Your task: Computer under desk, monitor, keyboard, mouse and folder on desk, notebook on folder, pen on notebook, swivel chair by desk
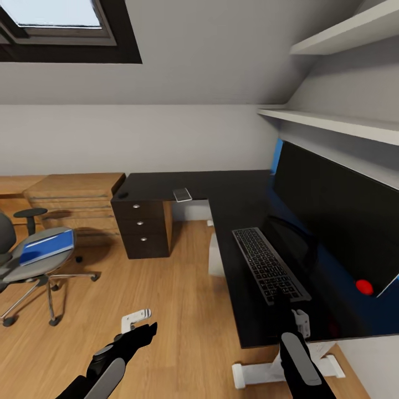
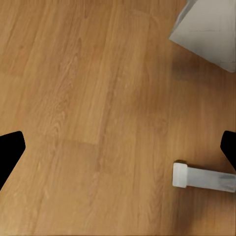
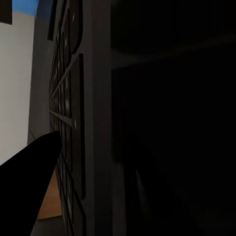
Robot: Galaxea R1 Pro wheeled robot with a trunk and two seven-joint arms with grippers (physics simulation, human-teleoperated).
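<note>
Monitor (image 1: 338, 216) close behind keyboard (image 1: 269, 263)

Attic bedroom used as home office: sloped ceiling with skylight (image 1: 61, 22), pale walls, wood floor (image 1: 177, 299). L-shaped black desk (image 1: 233, 194) with drawers holds keyboard (image 1: 269, 265) and wide monitor (image 1: 338, 210); white wall shelves (image 1: 332, 119) above. Grey swivel chair (image 1: 33, 260) and light wood dresser (image 1: 77, 202) along far wall.

Soft even daylight from skylight (image 1: 58, 14); right wrist view murky
</note>
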